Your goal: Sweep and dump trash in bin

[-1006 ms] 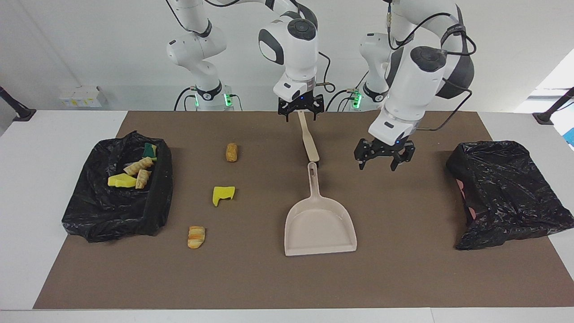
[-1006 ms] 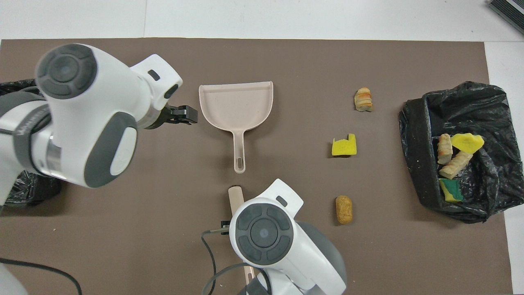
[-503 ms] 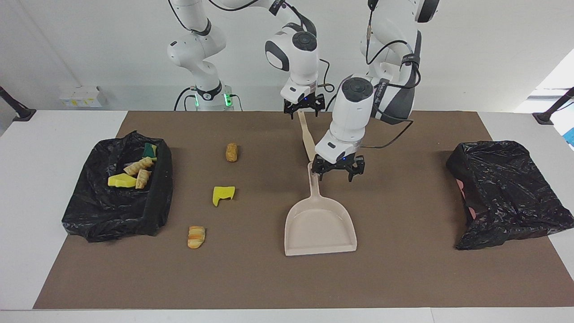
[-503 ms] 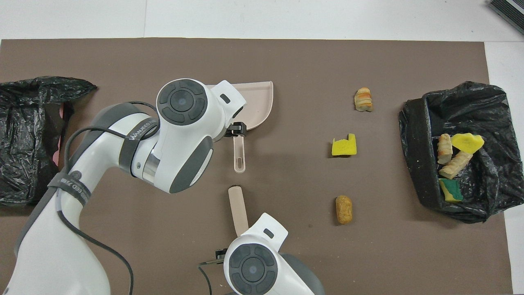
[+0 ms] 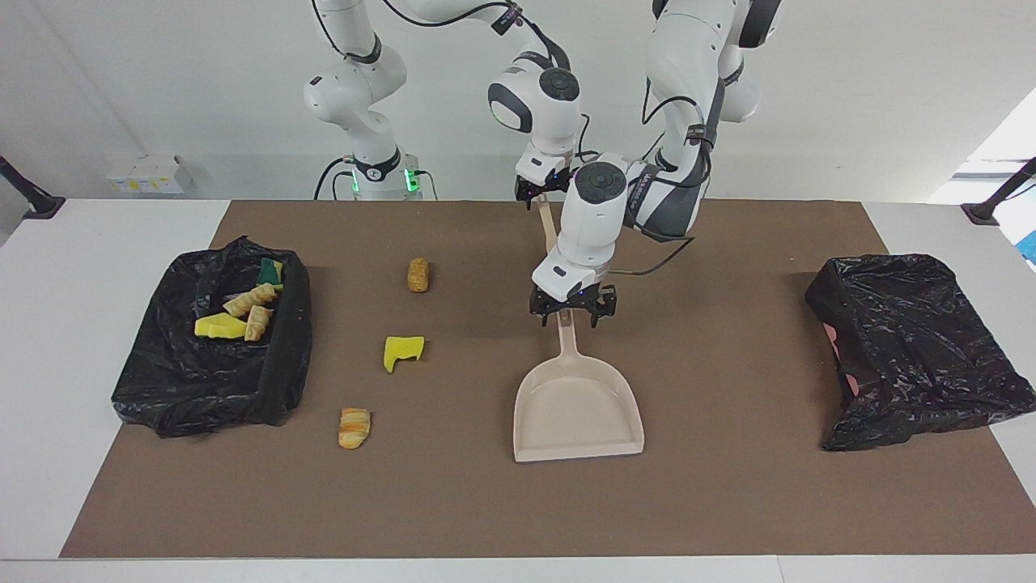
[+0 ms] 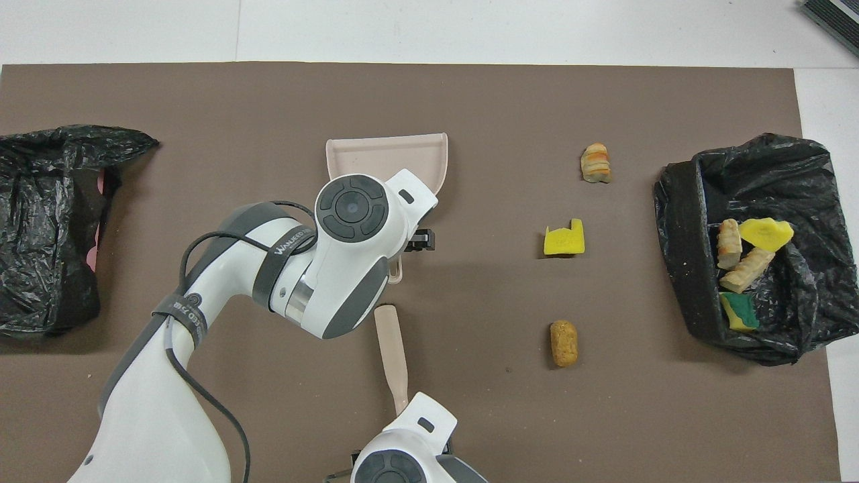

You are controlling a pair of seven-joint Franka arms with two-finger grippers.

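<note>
Above the dustpan [image 5: 576, 405] handle, apparently without contact, open left tool [image 5: 572, 312]; open right tool [image 5: 544, 188] over the brush [image 6: 392, 355].

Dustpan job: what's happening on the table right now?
The left gripper is open over the dustpan handle, not gripping yet. The right gripper is over the brush near the robots. Three scraps lie on the mat; four sit in the bin at the right arm's end.

White wall [image 5: 162, 81] backs the brown-matted white table [image 5: 48, 324].
</note>
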